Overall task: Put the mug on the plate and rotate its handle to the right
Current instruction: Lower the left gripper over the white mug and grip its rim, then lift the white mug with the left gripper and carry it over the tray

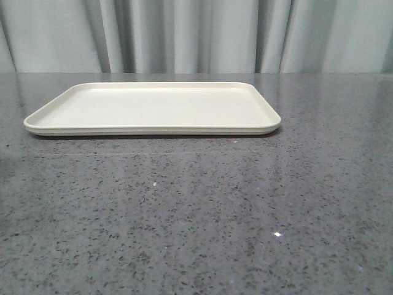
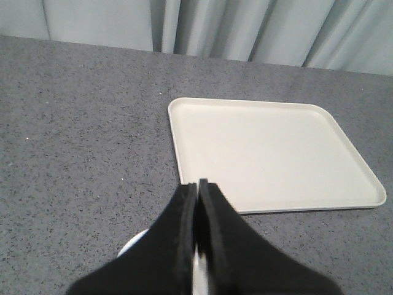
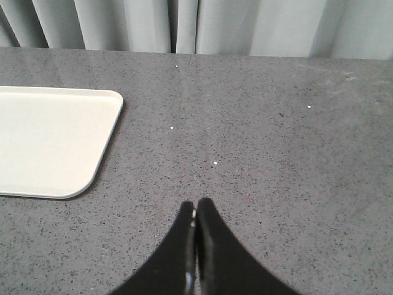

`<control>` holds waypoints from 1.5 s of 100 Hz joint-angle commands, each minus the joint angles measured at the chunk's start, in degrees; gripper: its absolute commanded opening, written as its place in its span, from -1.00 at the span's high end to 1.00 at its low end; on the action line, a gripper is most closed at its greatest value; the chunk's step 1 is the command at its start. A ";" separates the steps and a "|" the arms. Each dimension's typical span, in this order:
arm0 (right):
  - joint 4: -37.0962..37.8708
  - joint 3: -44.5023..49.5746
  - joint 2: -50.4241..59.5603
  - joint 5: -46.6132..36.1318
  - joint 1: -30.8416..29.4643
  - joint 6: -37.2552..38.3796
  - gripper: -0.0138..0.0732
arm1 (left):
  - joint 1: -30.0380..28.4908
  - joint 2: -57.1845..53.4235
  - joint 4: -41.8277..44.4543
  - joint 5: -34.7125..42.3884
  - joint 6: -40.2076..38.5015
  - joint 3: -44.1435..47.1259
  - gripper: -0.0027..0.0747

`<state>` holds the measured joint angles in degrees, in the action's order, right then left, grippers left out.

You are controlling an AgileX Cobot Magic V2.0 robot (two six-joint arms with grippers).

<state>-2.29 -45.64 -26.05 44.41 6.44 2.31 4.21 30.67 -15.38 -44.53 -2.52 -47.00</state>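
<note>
A cream plate [image 1: 153, 107] lies bare on the speckled grey desk [image 1: 196, 209] in front of a pale curtain [image 1: 196, 34], with no mug on it. In the front view the mug cannot be seen at all, and neither arm reaches into that picture. The only hint is in the left wrist view, where a small white curved edge [image 2: 130, 246] peeks out beside the dark fingers — possibly the mug's rim, though too little shows to say so, and the handle is hidden.

Both of the 2 claws are pressed together and pinch nothing. The left claw [image 2: 198, 184] hangs over the desk with its tips short of the plate's near rim; the right claw [image 3: 195, 206] hovers above bare desk, well apart from the plate's rounded corner.

By the task's description, the mug is likely a stiff, glazed piece — slick to the touch, moderately heavy, and liable to chip if dropped or knocked on the tray. A grip across the rim wall or around the body would probably hold it best, leaving the loop handle free for turning to the right. Either claw would first need to spread wide.
</note>
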 commanded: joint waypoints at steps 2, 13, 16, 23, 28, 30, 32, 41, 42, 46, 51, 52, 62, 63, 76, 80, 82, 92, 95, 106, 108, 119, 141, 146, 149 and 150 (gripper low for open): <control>-0.19 -1.89 -0.96 -4.16 -0.25 -0.43 0.83 | -0.13 0.85 -1.71 2.86 -0.50 -1.98 0.98; -0.19 -1.89 -0.96 -4.53 -0.25 -0.43 0.83 | -0.13 0.85 -1.71 1.88 -0.50 -1.98 0.98; -0.19 -1.89 -0.96 -4.53 -0.25 -0.43 0.83 | -0.13 0.85 -1.71 1.63 -0.50 -1.98 0.98; -0.19 -1.89 -0.96 -4.66 -0.25 -0.43 0.83 | -0.13 0.85 -1.71 1.15 -0.50 -1.98 0.98; -0.19 -1.89 -0.96 -4.73 -0.25 -0.43 0.83 | -0.13 0.85 -1.71 0.55 -0.50 -1.98 0.98; -0.19 -1.89 -0.96 -4.73 -0.25 -0.43 0.83 | -0.13 0.85 -1.71 0.10 -0.50 -1.98 0.98; -0.19 -1.89 -0.96 -4.73 -0.25 -0.43 0.82 | -0.13 0.85 -1.71 -0.34 -0.50 -1.98 0.98; -0.19 -1.89 -0.96 -4.73 -0.25 -0.43 0.71 | -0.13 0.85 -0.39 -1.16 -0.50 -1.98 0.97; -0.19 -1.89 -0.96 -4.73 -0.25 -0.43 0.69 | -0.13 0.85 -0.14 -1.28 -0.50 -1.98 0.94; -0.19 -1.89 -0.96 -4.73 -0.25 -0.43 0.58 | -0.13 0.85 0.27 -1.39 -0.50 -1.98 0.88; -0.19 -1.89 -0.96 -4.73 -0.25 -0.43 0.40 | -0.13 0.85 0.37 -1.52 -0.50 -1.98 0.74; -0.19 -1.89 -0.96 -4.73 -0.25 -0.43 0.37 | -0.13 0.85 0.37 -1.52 -0.50 -1.98 0.68; -0.19 -1.89 -0.96 -5.21 -0.25 -0.43 -0.15 | -0.13 0.85 0.37 -1.52 -0.23 -1.98 0.20; -0.19 -1.89 -0.96 -5.34 -0.25 -0.43 -0.18 | -0.13 0.85 0.37 -1.52 -0.23 -1.98 0.11; -0.19 -1.89 -0.96 -6.35 -0.25 -0.43 -0.67 | -0.17 0.85 0.50 -1.52 -0.11 -1.98 -0.63; -0.19 -1.89 -0.96 -6.47 -0.25 -0.43 -0.72 | -0.17 0.85 0.77 -1.52 -0.11 -1.98 -0.71; -0.19 -1.89 -0.96 -6.53 -0.25 -0.43 -0.73 | -0.17 0.85 0.77 -1.52 -0.11 -1.98 -0.74; -0.19 -1.89 -0.96 -6.53 -0.25 -0.43 -0.73 | -0.17 0.96 0.92 -2.01 -0.11 -1.98 -0.70; -0.19 -1.89 -0.96 -6.53 -0.25 -0.43 -0.73 | -0.17 0.96 1.22 -2.15 -0.11 -1.98 -0.68; -0.19 -1.89 -0.98 -6.72 -0.25 -0.43 -0.73 | -0.17 2.31 3.79 -2.60 -1.25 -1.98 -0.65; -0.19 -1.89 -0.98 -6.79 -0.25 -0.43 -0.73 | -0.17 2.59 4.13 -2.78 -1.56 -1.98 -0.64; -0.19 -1.89 -0.98 -7.26 -0.25 -0.43 -0.73 | -0.17 5.90 5.52 -5.20 -2.57 -1.98 -0.64; -0.19 -1.89 -0.98 -7.44 -0.25 -0.43 -0.73 | -0.17 12.85 7.53 -9.06 -2.57 -1.98 -0.64; -0.19 -1.89 -0.98 -7.44 -0.25 -0.43 -0.73 | -0.17 14.08 7.68 -9.34 -2.57 -1.98 -0.64; -0.19 -1.89 -0.98 -7.44 -0.25 -0.43 -0.73 | -0.17 14.70 7.68 -9.45 -2.57 -1.98 -0.64; -0.19 -1.89 -0.98 -7.44 -0.25 -0.43 -0.73 | -0.17 15.02 7.71 -9.46 -2.57 -1.98 -0.64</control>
<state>-2.40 -45.73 -26.05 41.80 6.44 2.20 4.21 43.99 -7.57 -56.32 -4.45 -47.12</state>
